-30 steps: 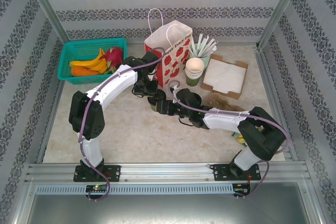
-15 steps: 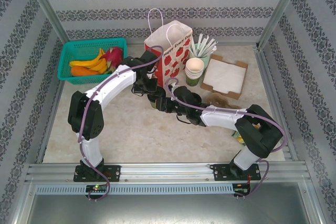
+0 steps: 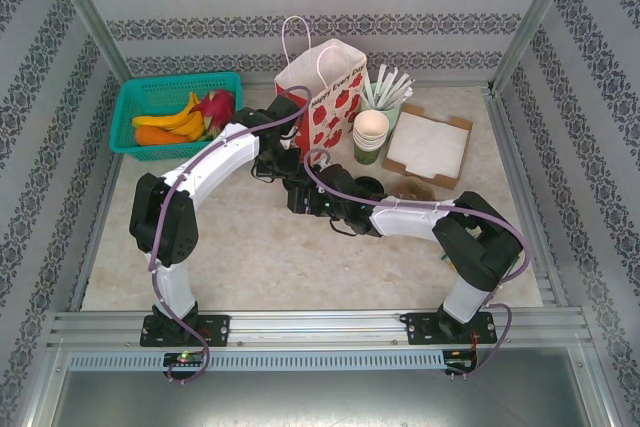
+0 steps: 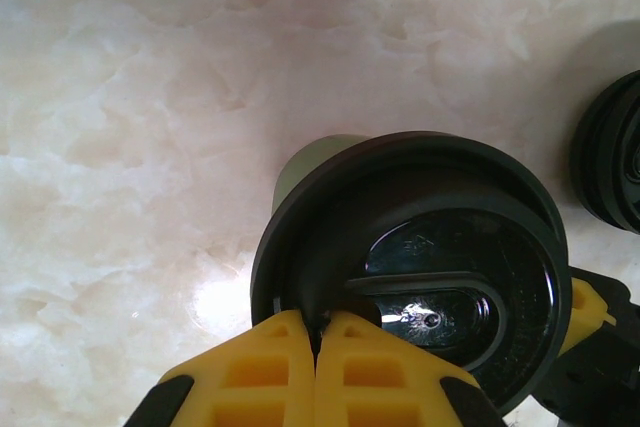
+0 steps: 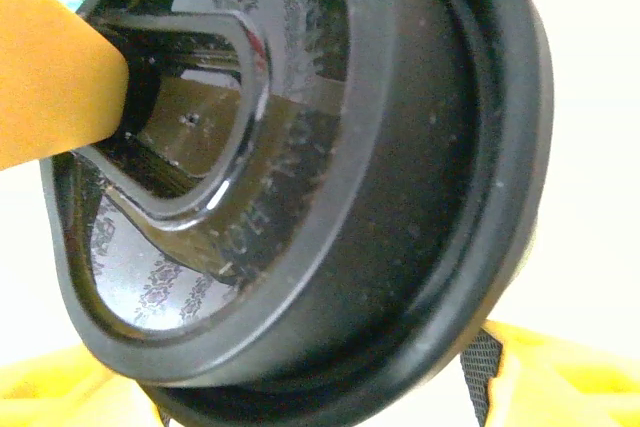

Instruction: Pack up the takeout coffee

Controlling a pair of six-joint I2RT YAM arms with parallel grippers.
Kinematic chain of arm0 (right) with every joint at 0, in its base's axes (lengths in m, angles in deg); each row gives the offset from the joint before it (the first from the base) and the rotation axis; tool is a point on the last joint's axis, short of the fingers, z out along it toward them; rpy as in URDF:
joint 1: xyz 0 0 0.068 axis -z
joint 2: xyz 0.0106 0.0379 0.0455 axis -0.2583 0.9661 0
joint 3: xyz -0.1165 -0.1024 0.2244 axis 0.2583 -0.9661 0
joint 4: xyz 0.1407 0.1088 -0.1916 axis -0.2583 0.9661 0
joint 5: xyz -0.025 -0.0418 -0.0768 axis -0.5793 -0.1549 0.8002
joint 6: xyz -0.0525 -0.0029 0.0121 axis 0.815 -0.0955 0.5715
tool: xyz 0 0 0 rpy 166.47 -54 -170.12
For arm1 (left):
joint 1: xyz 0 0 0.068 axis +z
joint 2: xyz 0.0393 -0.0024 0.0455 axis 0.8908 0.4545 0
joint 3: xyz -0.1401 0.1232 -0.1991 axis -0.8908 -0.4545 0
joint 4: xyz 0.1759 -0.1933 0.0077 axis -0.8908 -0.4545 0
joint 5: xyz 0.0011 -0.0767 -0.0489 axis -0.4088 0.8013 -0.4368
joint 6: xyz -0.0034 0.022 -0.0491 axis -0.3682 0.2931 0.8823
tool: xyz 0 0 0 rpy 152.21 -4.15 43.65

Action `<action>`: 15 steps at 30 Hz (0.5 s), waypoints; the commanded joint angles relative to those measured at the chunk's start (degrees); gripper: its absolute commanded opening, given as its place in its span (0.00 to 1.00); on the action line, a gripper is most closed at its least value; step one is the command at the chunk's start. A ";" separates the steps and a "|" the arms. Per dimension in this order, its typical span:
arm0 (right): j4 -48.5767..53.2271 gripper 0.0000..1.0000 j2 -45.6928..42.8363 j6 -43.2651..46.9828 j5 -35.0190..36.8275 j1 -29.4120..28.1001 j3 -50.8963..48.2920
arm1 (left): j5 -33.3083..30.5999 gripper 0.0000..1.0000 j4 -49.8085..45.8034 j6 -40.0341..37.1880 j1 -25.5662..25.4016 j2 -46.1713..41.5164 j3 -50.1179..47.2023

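Takeout coffee (image 4: 420,267) is standing upright on the table (image 3: 250,257), just in front of the paper bag (image 3: 322,97). The left gripper (image 4: 318,325) has its fingers pressed together, with the tips resting on the black lid. The right gripper (image 3: 302,199) sits either side of the cup under the lid rim and looks clamped on it.

That cup is probably light, with a soft paper wall, so a hard squeeze would dent it or pop the lid. No telling if it's full. Best hold is on the green wall under the rim, not the lid.

Room's tight. The bag is close behind and tall, so the cup has to go up and over its edge. Loose lids (image 4: 610,157) and the cup stack (image 3: 370,132) sit near on the right, and the left arm crowds the way up.
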 commanded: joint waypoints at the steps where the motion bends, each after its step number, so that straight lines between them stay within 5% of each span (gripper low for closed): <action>1: -1.77 0.76 -4.07 -0.45 2.24 0.53 -2.19 | 1.15 0.00 -4.98 -0.91 -1.33 3.93 -1.55; 9: -2.00 0.78 -11.27 4.46 -0.73 3.88 -6.66 | -0.18 0.00 -5.76 -1.65 -1.34 3.89 -0.18; 15: -1.95 0.62 -10.17 4.32 -0.13 5.35 -6.14 | 0.16 0.00 -5.84 -1.83 -1.31 4.00 -0.19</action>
